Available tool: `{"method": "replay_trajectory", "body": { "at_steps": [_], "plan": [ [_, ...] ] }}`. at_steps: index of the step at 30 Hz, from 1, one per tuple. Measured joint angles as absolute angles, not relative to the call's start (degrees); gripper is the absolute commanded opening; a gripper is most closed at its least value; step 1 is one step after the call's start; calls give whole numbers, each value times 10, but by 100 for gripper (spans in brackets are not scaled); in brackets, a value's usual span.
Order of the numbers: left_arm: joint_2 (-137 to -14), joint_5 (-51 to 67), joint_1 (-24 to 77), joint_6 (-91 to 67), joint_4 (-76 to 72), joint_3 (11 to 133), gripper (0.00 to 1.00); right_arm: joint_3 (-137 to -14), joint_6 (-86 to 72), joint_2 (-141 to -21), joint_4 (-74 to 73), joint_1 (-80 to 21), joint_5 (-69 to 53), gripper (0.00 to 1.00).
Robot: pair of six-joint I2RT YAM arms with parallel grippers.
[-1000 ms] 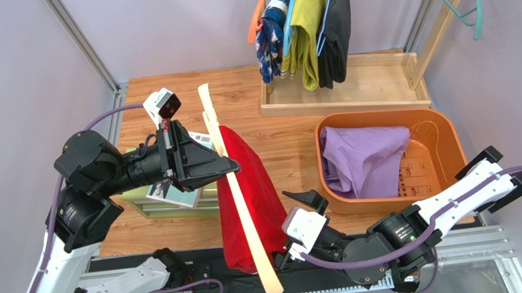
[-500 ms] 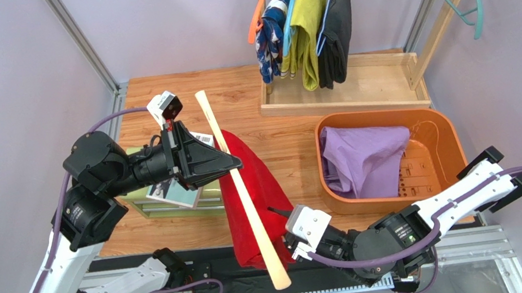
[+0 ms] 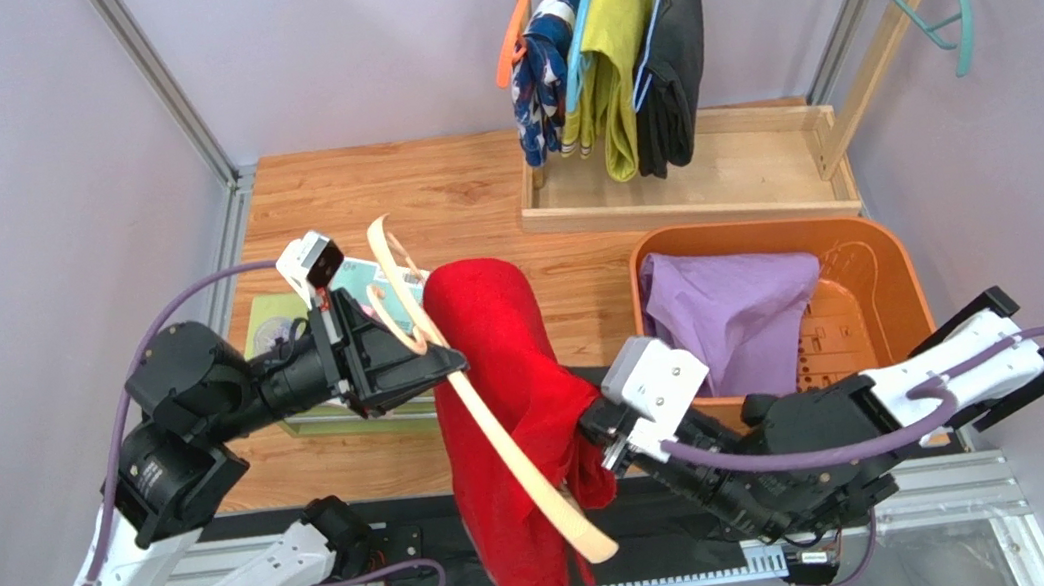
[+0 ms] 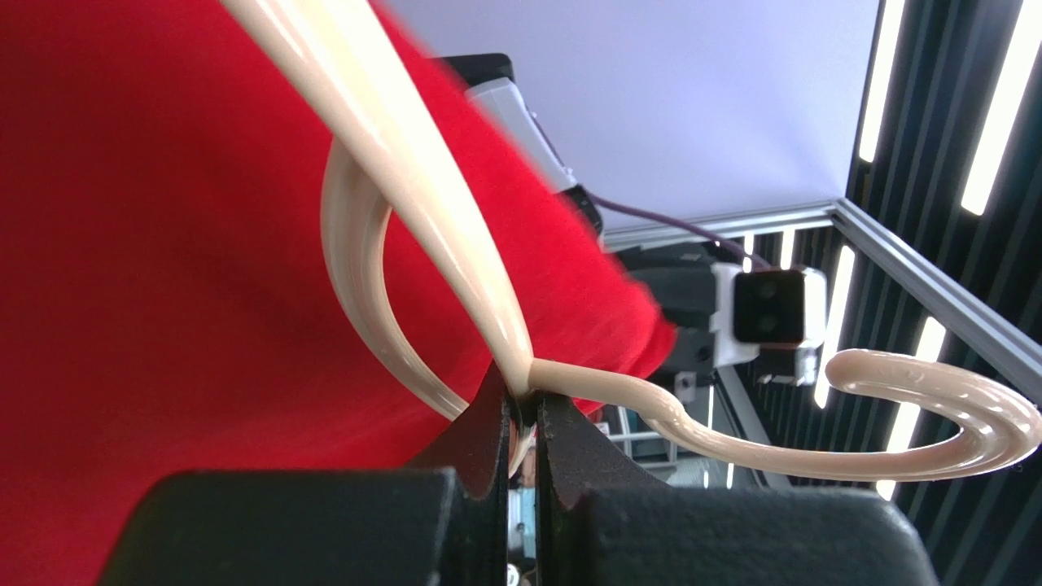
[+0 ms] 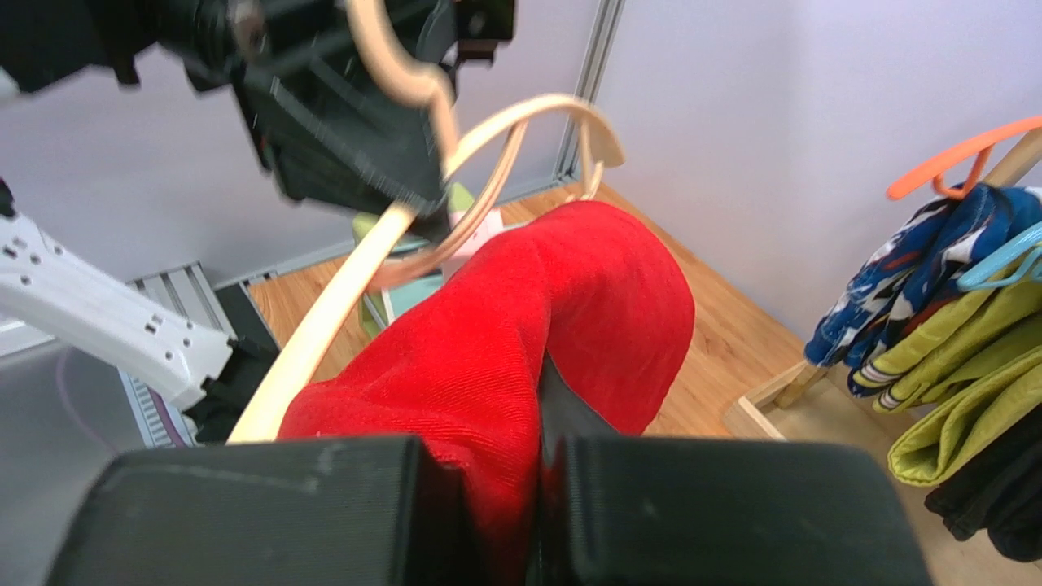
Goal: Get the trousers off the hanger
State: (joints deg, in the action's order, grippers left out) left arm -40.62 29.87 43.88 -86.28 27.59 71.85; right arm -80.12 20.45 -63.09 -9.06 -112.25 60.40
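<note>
On the table (image 3: 470,194), a tray (image 3: 757,187) sits at the back right, and three hung trousers (image 3: 611,55) dangle side by side above its left end. Just in front of the tray stands a basket (image 3: 893,278) with loose trousers (image 3: 728,311) lying in its left half. A stack of books (image 3: 268,327) lies at the left. Between them, over the front edge, a hanger (image 3: 502,440) slants, with draped trousers (image 3: 489,335) over it. The left fingers (image 4: 483,434) clamp its neck from the left, and the right fingers (image 5: 281,501) pinch the draped trousers from the right.
</note>
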Motion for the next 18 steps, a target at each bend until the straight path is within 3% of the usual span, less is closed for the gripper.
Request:
{"method": "replay_trajectory", "body": {
  "at_steps": [10,18],
  "plan": [
    [-340,278,439,-862,268,621,0,-988,318,-690,-65,-1110,595,0],
    [-321,277,439,-850,277,599,0,-1128,385,-748,-58,-993,598,0]
  ]
}}
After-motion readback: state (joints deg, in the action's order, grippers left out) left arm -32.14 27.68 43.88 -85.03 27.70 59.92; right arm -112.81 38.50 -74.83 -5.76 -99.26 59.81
